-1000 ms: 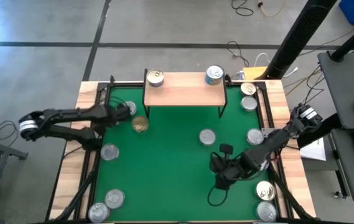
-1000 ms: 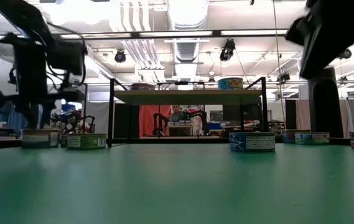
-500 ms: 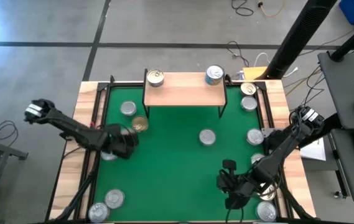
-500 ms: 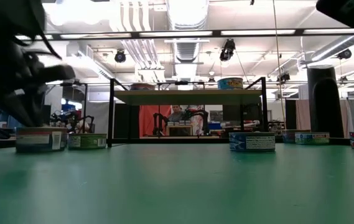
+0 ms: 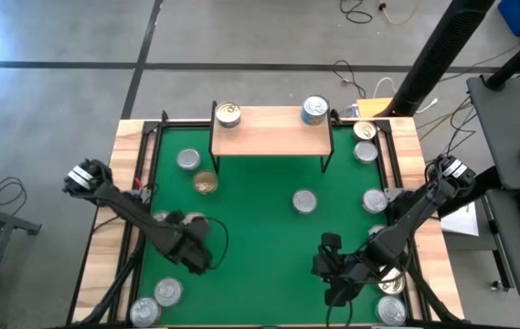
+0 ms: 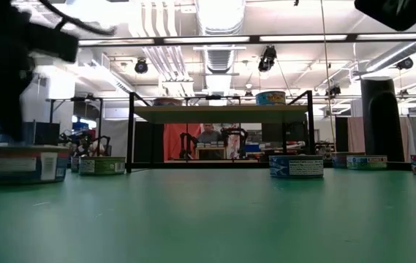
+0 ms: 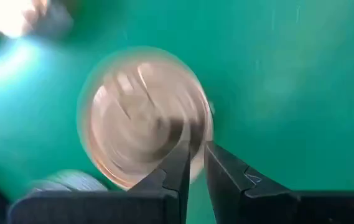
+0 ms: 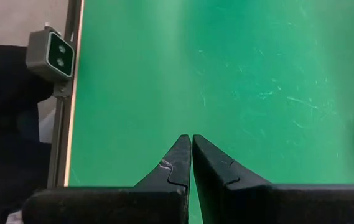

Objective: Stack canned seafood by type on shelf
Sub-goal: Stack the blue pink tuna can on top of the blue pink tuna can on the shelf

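Short round tins stand about the green mat [image 5: 260,238]. Two more stand on the light-wood shelf [image 5: 269,128], one at each end. My left gripper [image 5: 193,256] is low over the mat's near left part, fingers all but shut, with one silver-topped tin [image 7: 139,112] under them. The low view shows that tin [image 6: 26,164] standing on the mat, close and at the left. In the high view the gripper hides part of it. My right gripper [image 5: 331,288] is shut over bare mat near the near edge, touching nothing. My left gripper comes from above, pointing down. Its fingertips [image 7: 183,155] lie over the tin's top beside the rim [image 7: 201,124]. The tin stands flat on the mat. Blur hides whether the tips press on the top or only hang just above it.
Two tins [image 5: 168,292] sit at the near left corner and two [image 5: 389,279] at the near right. Others stand by the shelf's left leg [image 5: 206,183], mid-table [image 5: 304,201] and along the right side [image 5: 374,199]. The low camera [image 8: 49,53] sits at the near edge.
My left gripper has swung from the tins beside the shelf's left leg toward the near edge. A silver tin on the left has slid toward the near edge with it and shows larger in the low view. My right gripper moved a little toward the near edge.
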You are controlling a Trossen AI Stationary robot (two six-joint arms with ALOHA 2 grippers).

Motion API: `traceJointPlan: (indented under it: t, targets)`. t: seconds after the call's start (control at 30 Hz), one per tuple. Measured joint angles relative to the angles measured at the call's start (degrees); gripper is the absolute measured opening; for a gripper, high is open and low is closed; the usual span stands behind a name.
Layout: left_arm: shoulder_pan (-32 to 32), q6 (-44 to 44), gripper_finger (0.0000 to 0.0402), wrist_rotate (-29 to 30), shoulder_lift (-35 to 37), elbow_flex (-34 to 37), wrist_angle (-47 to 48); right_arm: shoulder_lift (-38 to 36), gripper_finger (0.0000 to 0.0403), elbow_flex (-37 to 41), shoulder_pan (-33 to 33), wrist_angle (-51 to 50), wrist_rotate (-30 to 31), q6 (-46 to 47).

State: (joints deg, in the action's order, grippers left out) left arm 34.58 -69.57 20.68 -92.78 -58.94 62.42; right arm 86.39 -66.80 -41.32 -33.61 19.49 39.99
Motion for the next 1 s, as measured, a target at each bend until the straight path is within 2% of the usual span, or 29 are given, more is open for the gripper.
traceJointPlan:
  t: [0.2, 0.3, 0.37, 0.47, 0.57, 0.67, 0.83, 0.97, 1.0]
  targets:
    - [0.3, 8.08, 0.0033, 9.5, -5.4, -11.0, 13.51, 0.0, 0.0009, -0.44, 0.0, 0.03, 0.0, -0.09]
    - [0.3, 7.53, 0.0033, 11.41, -5.18, -13.01, 20.18, 0.0, 0.0009, -0.44, 0.0, 0.03, 0.0, 0.03]
    - [0.25, 3.98, 0.0031, 11.48, -3.94, -12.51, 24.71, 0.0, 0.0009, -0.44, -0.01, 0.03, 0.0, 0.04]
    - [0.02, -1.08, 0.0022, 6.89, -0.84, -8.52, 27.83, 0.0, 0.0009, -0.3, -0.04, 0.04, 0.0, 0.04]
    - [-0.27, -6.05, 0.0012, -0.64, 3.27, -2.07, 26.22, 0.0, 0.0009, -0.11, -0.04, -0.04, 0.0, 0.01]
    - [-0.4, -14.48, 0.0004, -4.98, 7.08, 4.83, 25.5, 0.0, 0.0009, 0.02, -0.04, -0.08, 0.02, -0.13]
    - [-0.45, -25.58, 0.0002, -6.74, 11.89, 13.35, 24.27, 0.0, 0.0009, 0.04, 0.0, 0.01, 0.02, -1.05]
    - [-0.45, -25.21, 0.0002, -6.46, 14.08, 17.48, 16.46, 0.0, 0.0009, 0.04, 0.11, -0.02, 0.02, -1.09]
    - [-0.49, -25.08, 0.0002, -6.46, 13.57, 17.0, 17.15, 0.0, 0.0009, 0.04, 0.11, -0.04, 0.02, -1.12]
